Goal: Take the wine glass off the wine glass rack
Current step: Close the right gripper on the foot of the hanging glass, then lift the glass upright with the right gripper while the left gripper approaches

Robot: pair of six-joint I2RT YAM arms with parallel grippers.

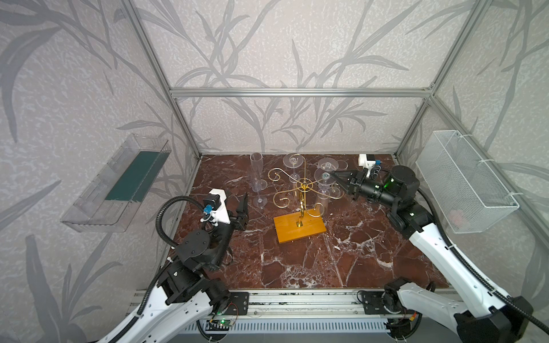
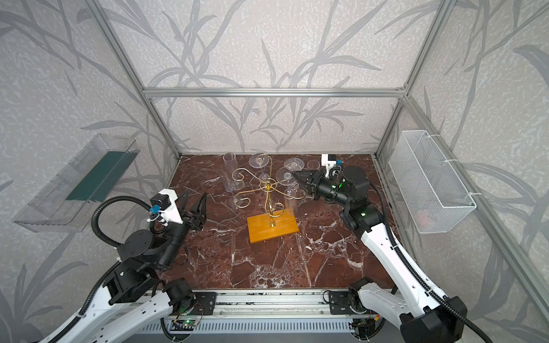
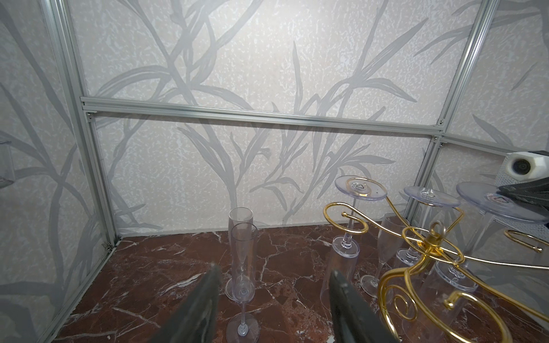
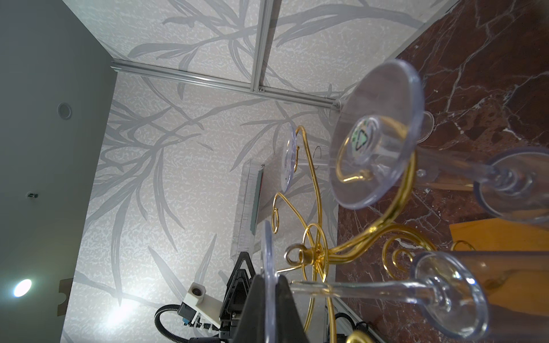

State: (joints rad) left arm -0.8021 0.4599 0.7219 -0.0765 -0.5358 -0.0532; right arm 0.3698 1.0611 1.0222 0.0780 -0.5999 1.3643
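Wine glass (image 1: 323,177), inverted, was gripped by the rim of its foot between the clenched jaws of the right gripper (image 1: 336,175), at 2 o'clock from the central post of the wine glass rack (image 1: 304,186) in both top views. The right wrist view showed the same grasp edge-on: the clear foot passed between the two black fingers (image 4: 252,306), the stem ran away from them beside the gold hub, and the bowl lay beyond. In the left wrist view the foot sat slightly above a spiral-tipped arm; whether the stem lay inside that spiral could not be told. The rack stood upright on its orange-yellow wooden base (image 1: 298,228), near the middle of the red-brown marble table (image 1: 297,267). A second glass (image 1: 294,161) hung foot-up from an arm at 12 o'clock from the post and a third glass (image 1: 326,163) at 1 o'clock. Two flutes (image 3: 242,255) stood upright on the table at 9 o'clock from the post, one directly behind the other in the left wrist view, apart from the rack. The left gripper (image 2: 193,202) hovered at 8 o'clock from the post, its jaws released and free of any object. A white wire basket (image 1: 466,184) was mounted on the wall at 3 o'clock and a clear tray (image 1: 118,184) on the wall at 9 o'clock
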